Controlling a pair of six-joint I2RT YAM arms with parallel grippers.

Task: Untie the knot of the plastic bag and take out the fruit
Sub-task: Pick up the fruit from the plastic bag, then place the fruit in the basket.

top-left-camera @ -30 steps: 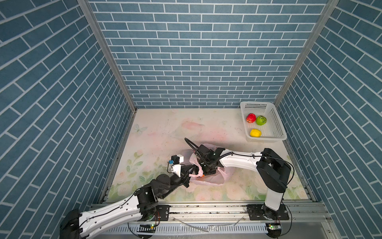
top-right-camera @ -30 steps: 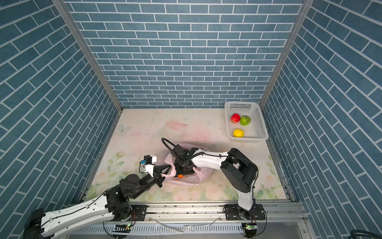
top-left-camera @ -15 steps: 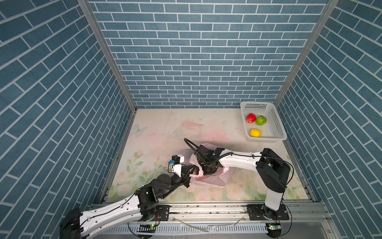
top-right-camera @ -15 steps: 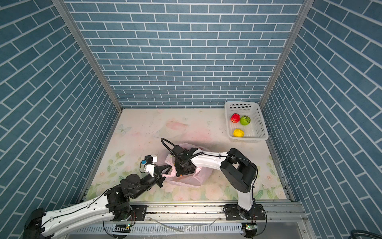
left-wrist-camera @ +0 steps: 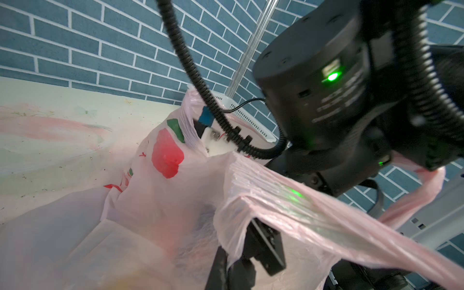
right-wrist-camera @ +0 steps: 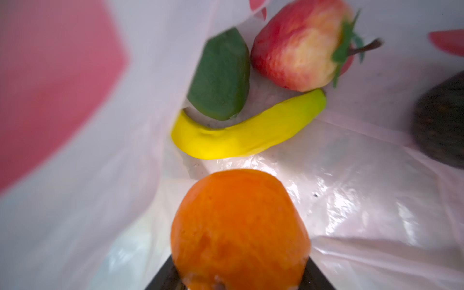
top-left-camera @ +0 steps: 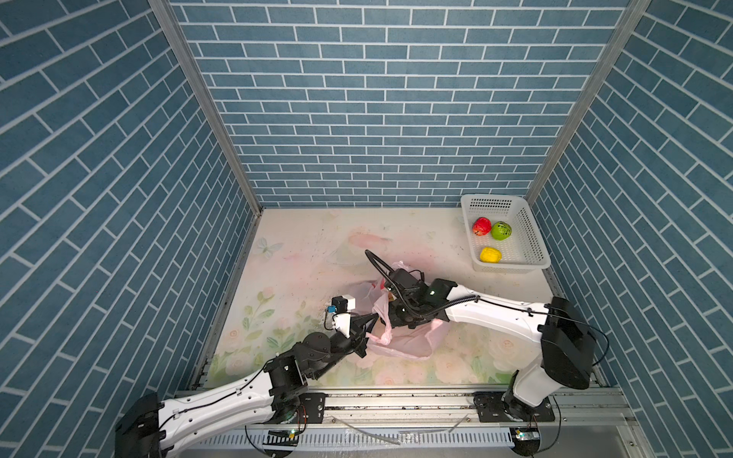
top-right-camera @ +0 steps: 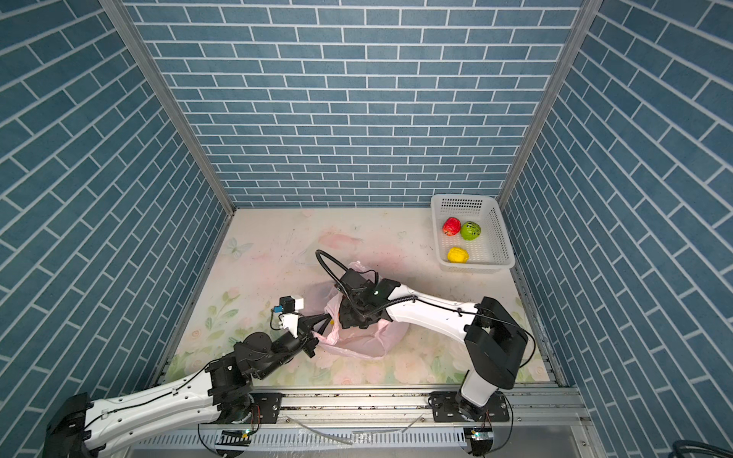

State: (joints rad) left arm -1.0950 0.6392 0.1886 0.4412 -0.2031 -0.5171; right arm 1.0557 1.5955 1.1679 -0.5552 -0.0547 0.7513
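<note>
In both top views the right gripper (top-left-camera: 390, 317) is buried in the plastic bag (top-left-camera: 412, 341) — fingertips and contents out of sight. In the right wrist view the orange fruit (right-wrist-camera: 238, 226) covers most of the fingers (right-wrist-camera: 162, 278), a dark brown fruit (right-wrist-camera: 442, 120) is cut by the frame's edge, and the near film is only a pink-and-white blur.
</note>
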